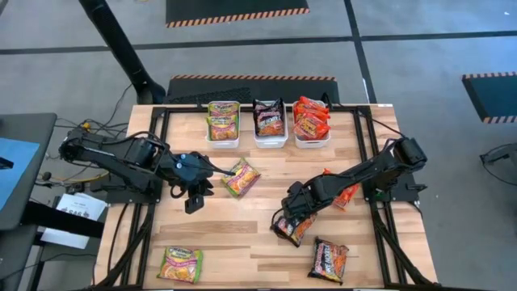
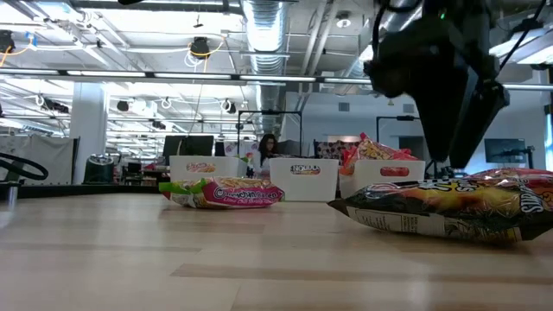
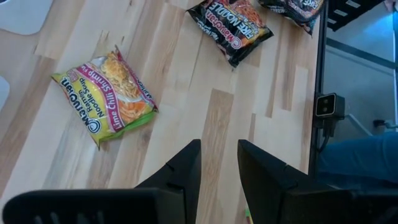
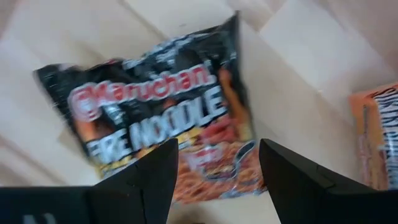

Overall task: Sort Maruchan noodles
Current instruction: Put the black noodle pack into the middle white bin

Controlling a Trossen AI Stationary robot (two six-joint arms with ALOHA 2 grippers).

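My right gripper (image 1: 289,217) hangs spread wide over a black packet (image 1: 292,229) — not gripping it, I think. My left gripper (image 1: 212,169), jaws parted and empty, sits just left of a green packet (image 1: 241,178) at mid-table.

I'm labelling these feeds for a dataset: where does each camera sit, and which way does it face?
High view: overhead, straight down on the table, three bins and both arms.
Low view: at tabletop height, facing the bins; an arm hangs at upper right.
Left wrist view: above the green packet, left gripper at bottom.
Right wrist view: close above the black Fire Noodle packet, open right gripper at bottom.
Shared: that packet also shows from overhead.
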